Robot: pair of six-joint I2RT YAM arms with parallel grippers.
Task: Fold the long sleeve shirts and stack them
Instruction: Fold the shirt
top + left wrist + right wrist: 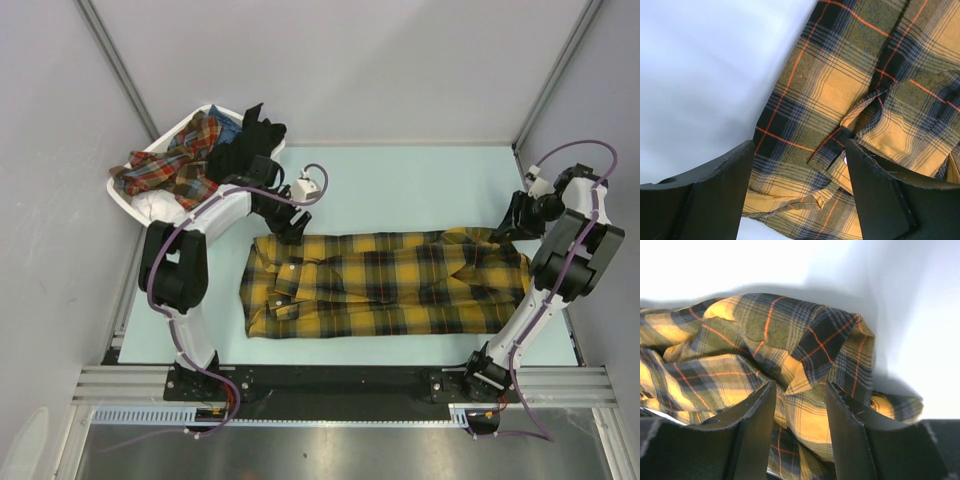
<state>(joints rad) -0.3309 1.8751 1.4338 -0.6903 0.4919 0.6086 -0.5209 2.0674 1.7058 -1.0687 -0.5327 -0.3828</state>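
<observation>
On the pale table (400, 170), plaid shirt (390, 285) lengthwise left-right, collar rightward.

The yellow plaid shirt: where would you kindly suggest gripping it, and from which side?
Probably the raised, bunched collar end of the yellow plaid shirt, from above on the right; elsewhere it lies flat on the table, offering little to pinch.

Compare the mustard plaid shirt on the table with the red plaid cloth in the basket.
The mustard-yellow and black plaid shirt lies spread lengthwise; the red plaid cloth is crumpled. The shirt rests on the pale green table; the red cloth sits in the white plastic basket. Both are plaid.
</observation>
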